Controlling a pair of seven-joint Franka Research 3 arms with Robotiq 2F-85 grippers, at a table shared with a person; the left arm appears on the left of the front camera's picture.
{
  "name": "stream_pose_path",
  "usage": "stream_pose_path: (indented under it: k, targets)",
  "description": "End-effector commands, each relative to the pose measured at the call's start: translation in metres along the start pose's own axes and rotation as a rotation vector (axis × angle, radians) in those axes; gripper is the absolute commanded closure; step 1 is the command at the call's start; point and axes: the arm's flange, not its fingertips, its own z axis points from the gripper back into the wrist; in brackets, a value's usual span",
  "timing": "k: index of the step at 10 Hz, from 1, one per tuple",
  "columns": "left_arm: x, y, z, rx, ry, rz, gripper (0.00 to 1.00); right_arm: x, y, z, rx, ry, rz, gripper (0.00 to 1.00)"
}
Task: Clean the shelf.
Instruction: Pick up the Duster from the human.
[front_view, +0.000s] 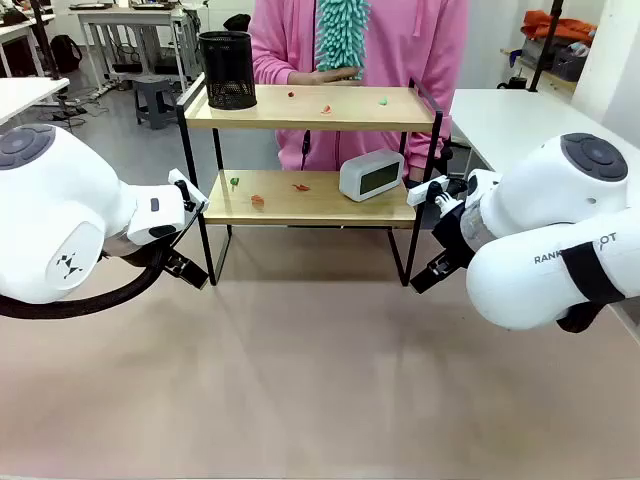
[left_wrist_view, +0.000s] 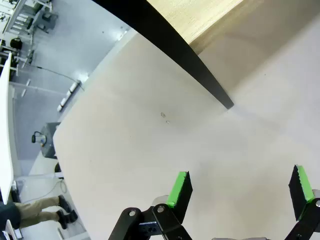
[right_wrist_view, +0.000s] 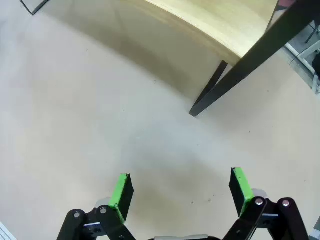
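1. Left tool (left_wrist_view: 242, 186): spread wide apart, holds nothing, hovers over bare table (left_wrist_view: 150, 165) near a black shelf leg.
2. Right tool (right_wrist_view: 181, 190): also wide apart, empty, above table beside another leg.
3. Shelf (front_view: 280, 112) stands far-middle on table, between both arms.
4. Progress: looks barely begun. Small red and green scraps (front_view: 326, 110) lie on both boards; mesh cup (front_view: 228, 68) top left, clock (front_view: 371, 174) lower right.
5. Person at far side holds teal duster (front_view: 343, 35) over top board.
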Motion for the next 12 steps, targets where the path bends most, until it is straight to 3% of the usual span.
stream_pose_path:
  k: [1,12]
  targets:
    - [0.0001,0.0000,0.0001,0.000,0.000,0.000,0.00,0.0001,0.0000,0.0000,0.000,0.000,0.000,0.00]
    - [0.0001,0.0000,0.0001,0.000,0.000,0.000,0.00,0.0001,0.0000,0.0000,0.000,0.000,0.000,0.00]
